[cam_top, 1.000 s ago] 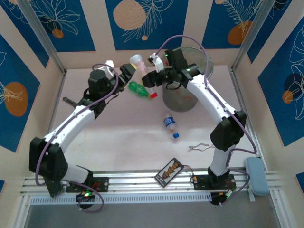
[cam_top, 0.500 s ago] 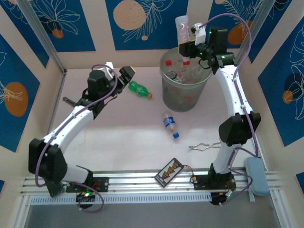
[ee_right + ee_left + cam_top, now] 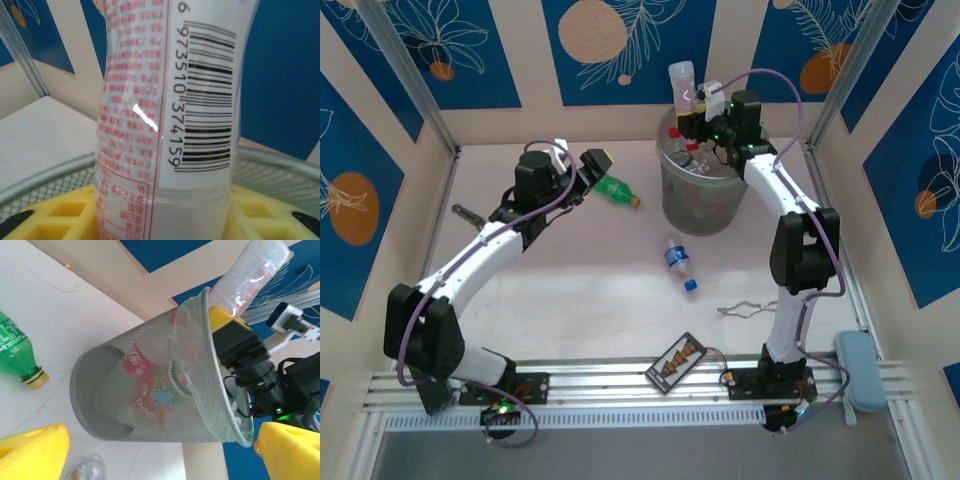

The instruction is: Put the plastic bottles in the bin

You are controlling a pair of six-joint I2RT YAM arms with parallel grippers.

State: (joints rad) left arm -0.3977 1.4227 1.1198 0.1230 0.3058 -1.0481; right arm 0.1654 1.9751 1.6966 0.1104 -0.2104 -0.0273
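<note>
My right gripper [image 3: 695, 102] is shut on a clear red-labelled plastic bottle [image 3: 681, 84], held upright over the far rim of the mesh bin [image 3: 705, 205]. Up close, the bottle [image 3: 170, 115] stands between yellow pads [image 3: 47, 210], with the bin rim [image 3: 40, 182] behind it. Several bottles [image 3: 694, 152] lie inside the bin. A green bottle [image 3: 613, 187] lies on the table just right of my open left gripper [image 3: 597, 164]. A blue-labelled bottle [image 3: 677, 262] lies in front of the bin. The left wrist view has the bin [image 3: 150, 390], the green bottle [image 3: 14, 352] and the held bottle [image 3: 252, 275].
Metal scissors [image 3: 748, 309] lie by the right arm's base. A flat black card [image 3: 675, 361] sits at the near edge. A small dark object [image 3: 466, 212] lies at the far left. Walls close the table on three sides.
The right gripper carried its bottle from beside the green bottle to above the bin, then shifted left over the far rim. The left gripper edged toward the green bottle.
</note>
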